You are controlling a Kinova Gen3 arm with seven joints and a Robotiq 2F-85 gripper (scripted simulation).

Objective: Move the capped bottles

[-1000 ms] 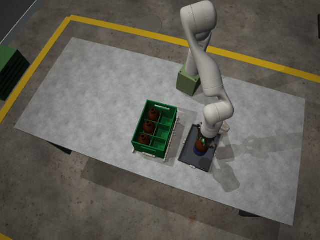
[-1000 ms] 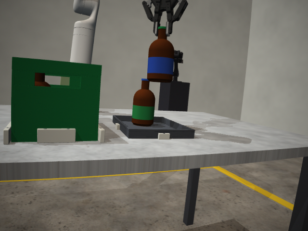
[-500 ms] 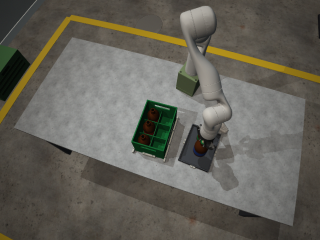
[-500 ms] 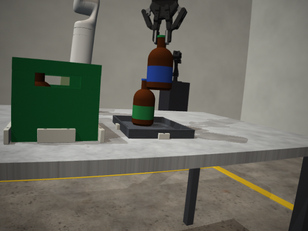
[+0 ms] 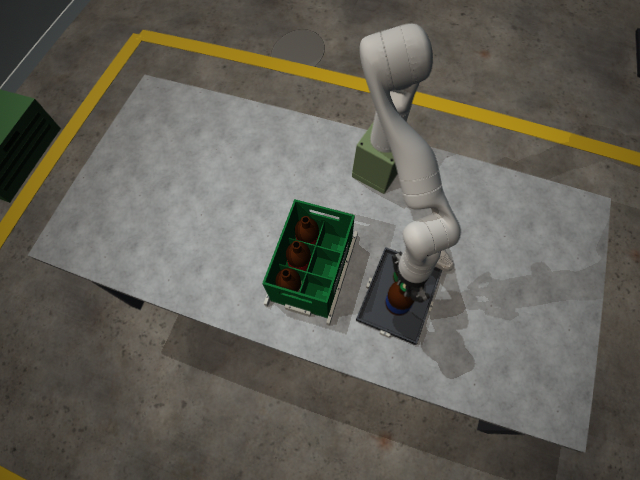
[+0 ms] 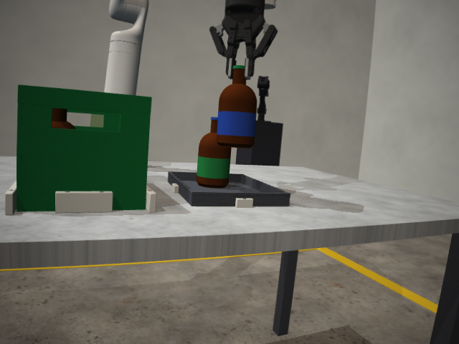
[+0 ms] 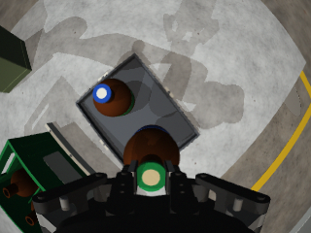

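A green bottle crate [image 5: 277,293] [image 6: 81,166] [image 7: 29,138] stands on a pale grey table [image 5: 180,180] [image 6: 55,229] [image 7: 233,63], left of a shallow dark tray [image 5: 374,324] [image 6: 241,197] [image 7: 114,127]. The gripper [image 5: 410,291] [image 6: 239,72] [image 7: 151,169] pinches the neck of a green-capped brown bottle [image 5: 399,297] [image 6: 237,107] [image 7: 151,151] with a blue label, holding it upright above the tray, its base clear of the tray floor. Behind it, a blue-capped brown bottle [image 6: 213,166] [image 7: 114,98] with a green label stands upright in the tray; the exterior view partly hides it behind the held bottle, and from the top the gripper and held bottle cover most of it.

Three open brown bottles stand in the crate's left column: far [image 5: 306,230], middle [image 5: 298,255] and near [image 5: 287,280]. The right column's compartments hold no bottles. In the exterior view the crate wall hides all but a neck and shoulder through the handle slot; the wrist view cuts the crate off.
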